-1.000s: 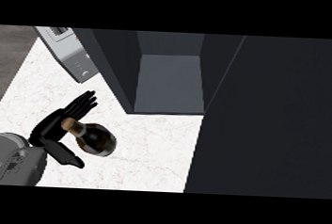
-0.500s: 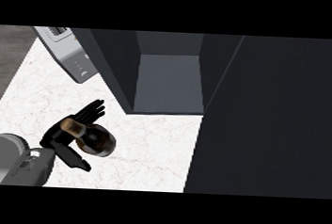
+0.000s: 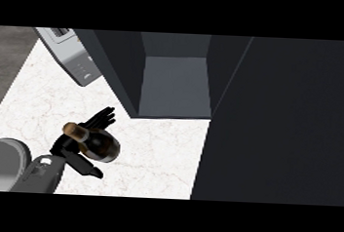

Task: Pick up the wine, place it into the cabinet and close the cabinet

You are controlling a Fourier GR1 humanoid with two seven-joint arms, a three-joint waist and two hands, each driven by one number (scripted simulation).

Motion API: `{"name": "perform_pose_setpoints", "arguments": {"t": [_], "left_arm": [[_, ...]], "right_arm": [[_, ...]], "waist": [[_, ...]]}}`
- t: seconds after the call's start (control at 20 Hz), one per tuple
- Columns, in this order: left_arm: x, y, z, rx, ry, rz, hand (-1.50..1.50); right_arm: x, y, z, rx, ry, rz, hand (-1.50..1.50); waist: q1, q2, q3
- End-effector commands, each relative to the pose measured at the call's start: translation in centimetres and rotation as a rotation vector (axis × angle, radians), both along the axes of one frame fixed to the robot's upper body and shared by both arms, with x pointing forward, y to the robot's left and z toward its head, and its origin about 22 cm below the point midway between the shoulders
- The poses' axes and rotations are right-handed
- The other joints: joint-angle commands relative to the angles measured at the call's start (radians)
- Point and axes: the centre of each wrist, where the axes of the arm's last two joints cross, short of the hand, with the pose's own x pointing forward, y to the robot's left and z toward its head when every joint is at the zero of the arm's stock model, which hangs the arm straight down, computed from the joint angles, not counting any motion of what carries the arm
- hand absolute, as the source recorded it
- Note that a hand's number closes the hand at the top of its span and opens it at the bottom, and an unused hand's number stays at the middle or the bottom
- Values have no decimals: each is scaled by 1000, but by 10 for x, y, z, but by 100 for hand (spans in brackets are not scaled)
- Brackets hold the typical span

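The wine bottle [image 3: 100,145], dark with a brown cork top, stands on the white counter [image 3: 159,151] at the lower left and leans slightly. My left hand [image 3: 67,151] is open round it: the fingers [image 3: 101,118] reach out straight behind the bottle and the thumb lies in front of it. The dark cabinet [image 3: 173,84] stands open just beyond and to the right of the bottle, its grey inside showing. Its door [image 3: 283,123] fills the right side of the view. My right hand does not show.
A silver toaster [image 3: 76,60] sits at the back left, beside the cabinet's left wall. The counter's left edge runs along a grey floor strip [image 3: 8,62].
The left hand has moved in round the bottle, and the bottle still leans with its cork towards the left.
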Motion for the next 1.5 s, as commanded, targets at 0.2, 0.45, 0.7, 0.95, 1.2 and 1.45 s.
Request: {"name": "perform_pose_setpoints", "arguments": {"t": [0.2,0.45,0.7,0.95,1.2,1.45], "left_arm": [[-2,1,-7,-213,-21,-47,150],[-5,-4,-10,-182,-75,-50,150],[5,-8,-3,-172,-156,-45,150],[-28,-7,-26,-152,-177,327,150],[-62,-15,-37,-156,-220,479,150],[-66,-62,-31,-255,-206,421,150]], "right_arm": [[-30,-11,15,31,-59,0,-150],[-35,-18,20,22,-68,8,-150],[-31,-21,21,11,-55,4,-150],[-31,-12,6,29,-51,-24,-150],[-36,-18,15,21,-60,-34,-150],[-41,-21,15,31,-39,-39,-150]], "waist": [[-1,-2,0],[0,-1,1],[3,1,1],[16,-9,3],[31,-9,3],[26,-9,3]]}}
